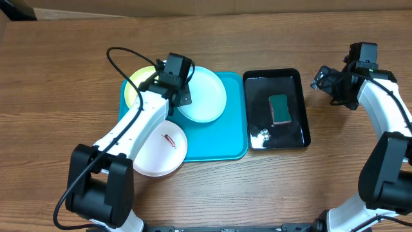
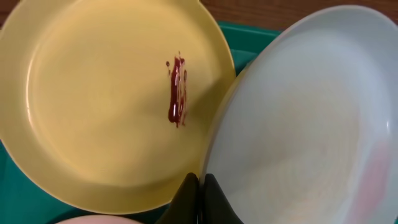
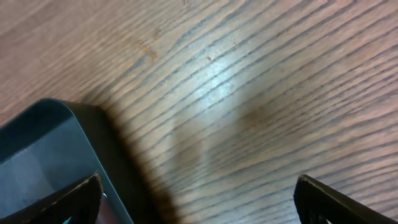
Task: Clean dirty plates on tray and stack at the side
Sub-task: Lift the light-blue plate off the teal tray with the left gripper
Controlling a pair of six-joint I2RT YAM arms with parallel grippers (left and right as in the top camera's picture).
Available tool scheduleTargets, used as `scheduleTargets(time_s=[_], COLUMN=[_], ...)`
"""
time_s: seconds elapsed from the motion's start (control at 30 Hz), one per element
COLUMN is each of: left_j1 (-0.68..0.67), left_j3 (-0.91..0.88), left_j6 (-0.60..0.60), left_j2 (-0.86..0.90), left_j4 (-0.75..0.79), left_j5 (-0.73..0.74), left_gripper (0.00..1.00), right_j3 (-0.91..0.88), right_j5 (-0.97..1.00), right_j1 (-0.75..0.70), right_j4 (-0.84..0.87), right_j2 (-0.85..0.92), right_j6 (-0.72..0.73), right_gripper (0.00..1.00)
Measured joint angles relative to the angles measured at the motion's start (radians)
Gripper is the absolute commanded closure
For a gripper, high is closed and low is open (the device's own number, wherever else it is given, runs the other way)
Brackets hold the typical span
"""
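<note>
Left gripper (image 2: 199, 182) clenched on the rim of the pale blue plate (image 1: 207, 96), which is held up above the turquoise tray (image 1: 226, 145) and overlaps the yellow-green plate (image 2: 106, 106) at 10 o'clock; a reddish-brown streak (image 2: 176, 99) marks the yellow-green plate's middle. The left arm (image 1: 138, 125) crosses both that plate and the white plate (image 1: 159, 154), which overhangs the tray's 7 o'clock corner onto the wooden table (image 1: 58, 96) and carries a red smudge (image 1: 168, 140). At 3 o'clock, just beside the tray, a glossy black tray (image 1: 273, 75) holds a green sponge (image 1: 279, 108) and a small shiny object (image 1: 262, 134). Right gripper (image 3: 198, 186), fingers spread wide, hangs over bare table by the black tray's corner
</note>
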Motion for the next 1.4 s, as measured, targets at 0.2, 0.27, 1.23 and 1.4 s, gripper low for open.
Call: scheduleTargets(time_s=[0.2, 0.27, 1.23, 1.4], left_j1=[0.003, 0.005, -0.239, -0.383], left_j3=[0.087, 0.117, 0.272, 0.272], left_j6=[0.048, 0.060, 0.091, 0.146], left_j2=[0.000, 0.000, 0.000, 0.000], left_j4=[-0.004, -0.003, 0.044, 0.063], left_j5=[-0.001, 0.002, 0.000, -0.205], left_gripper=[0.96, 0.96, 0.96, 0.96], right_j3=[0.000, 0.000, 0.000, 0.000], right_j5=[0.002, 0.007, 0.007, 0.007], right_j1=[-0.039, -0.047, -0.048, -0.048], right_j4=[0.007, 0.007, 0.008, 0.007], right_j2=[0.000, 0.000, 0.000, 0.000], right_j6=[0.021, 0.026, 0.034, 0.034], right_gripper=[0.00, 0.00, 0.00, 0.00])
